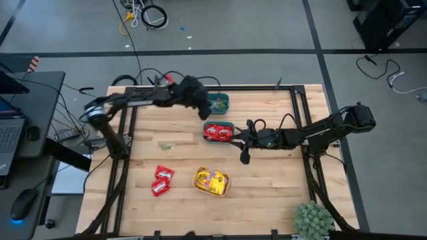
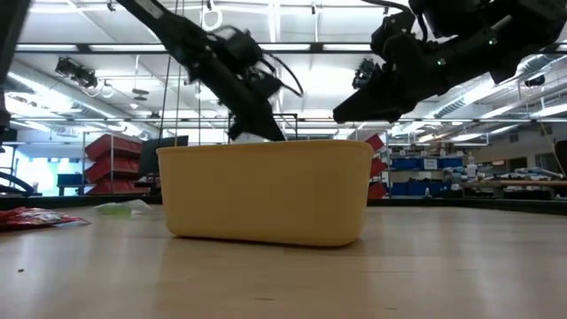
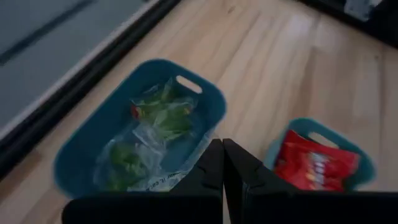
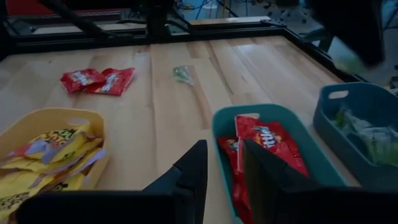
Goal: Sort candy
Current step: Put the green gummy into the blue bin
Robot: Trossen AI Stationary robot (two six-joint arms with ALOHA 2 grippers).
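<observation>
Landmark: the yellow bin (image 1: 212, 182), near the front edge of the table.
Loose candy: two red packets (image 1: 161, 180) beside the yellow bin on its left; one green packet (image 1: 165, 147) further back.
Left gripper (image 3: 222, 163): fingers closed on a green packet, above the far teal bin (image 3: 93, 140) of green candy.
Right gripper (image 4: 221, 163): slightly open, empty, at the teal bin of red packets (image 4: 264, 144).
Key relation: the red packets lie on the left arm's side, so probably its pick.

Three bins: two teal (image 1: 218, 103) (image 1: 219, 132), one yellow (image 1: 212, 182). Two loose red packets (image 1: 161, 180), one green (image 1: 165, 147).

Three bins (image 1: 211, 181) mid-table; loose candy (image 1: 161, 180) left of nearest bin.
</observation>
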